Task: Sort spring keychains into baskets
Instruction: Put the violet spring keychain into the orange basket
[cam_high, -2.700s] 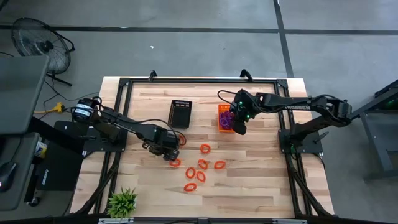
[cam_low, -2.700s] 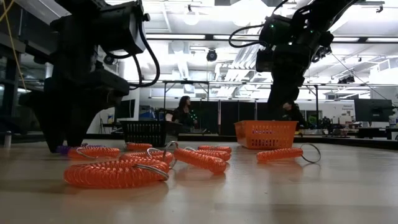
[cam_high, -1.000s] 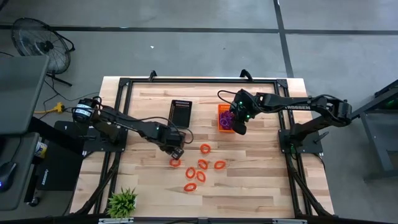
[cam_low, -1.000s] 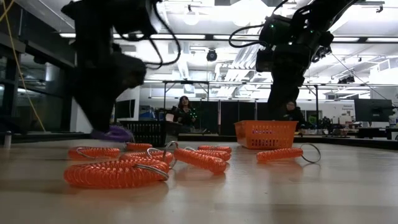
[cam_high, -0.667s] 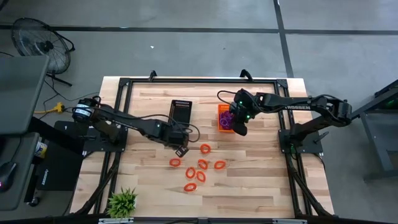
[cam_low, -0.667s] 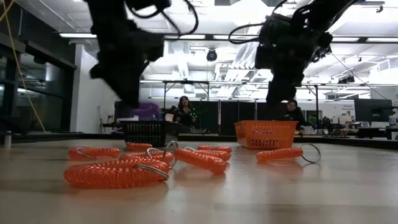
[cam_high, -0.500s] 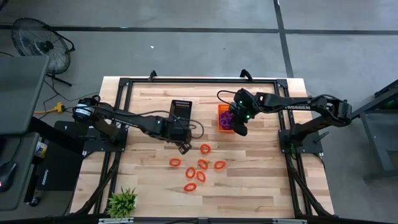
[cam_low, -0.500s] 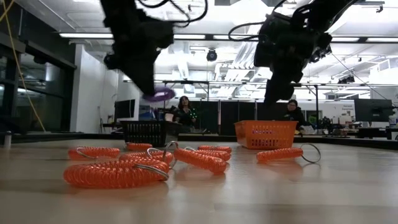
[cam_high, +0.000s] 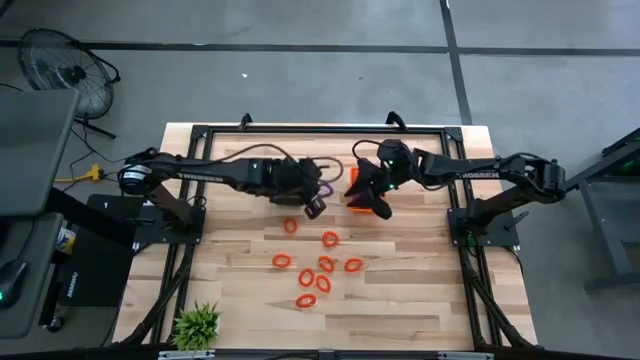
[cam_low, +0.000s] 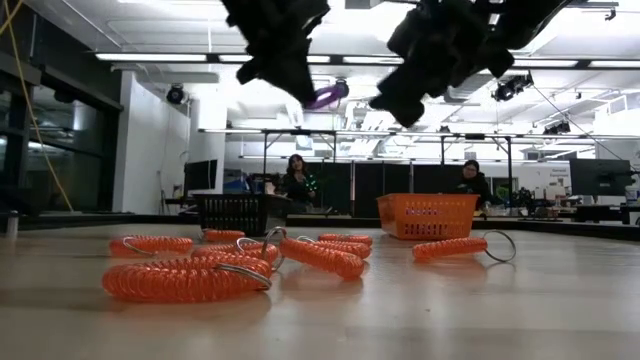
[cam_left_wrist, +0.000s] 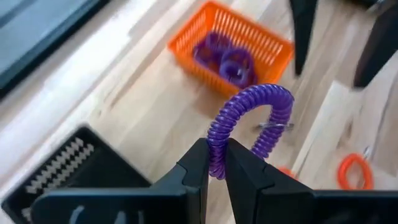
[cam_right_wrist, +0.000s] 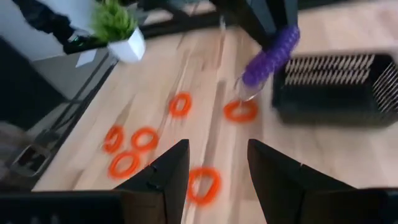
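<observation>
While the black basket (cam_left_wrist: 59, 171) shows only one corner in the left wrist view and lies largely hidden under the left arm in the high view, the orange basket (cam_left_wrist: 231, 51) is seen whole from that wrist, with purple keychains (cam_left_wrist: 227, 57) lying inside it. From above, that basket is mostly covered by the right gripper (cam_high: 374, 195), so only an orange edge shows. The left gripper (cam_left_wrist: 214, 163) is clenched on a purple spring keychain (cam_left_wrist: 249, 118), held above the table (cam_high: 420, 290) between the two baskets; in the low view it hangs high beside the right arm. The right gripper stands with its fingers (cam_right_wrist: 171, 171) spread and nothing between them. Orange-red keychains (cam_high: 318, 265) lie scattered on the table nearer its front edge, one of them close in front of the black basket; their exact count is hard to make out where they cluster. A potted plant (cam_high: 197, 324) stands at the table's front left corner. Beyond the table in the low view, two seated people (cam_low: 296, 178) show dimly.
</observation>
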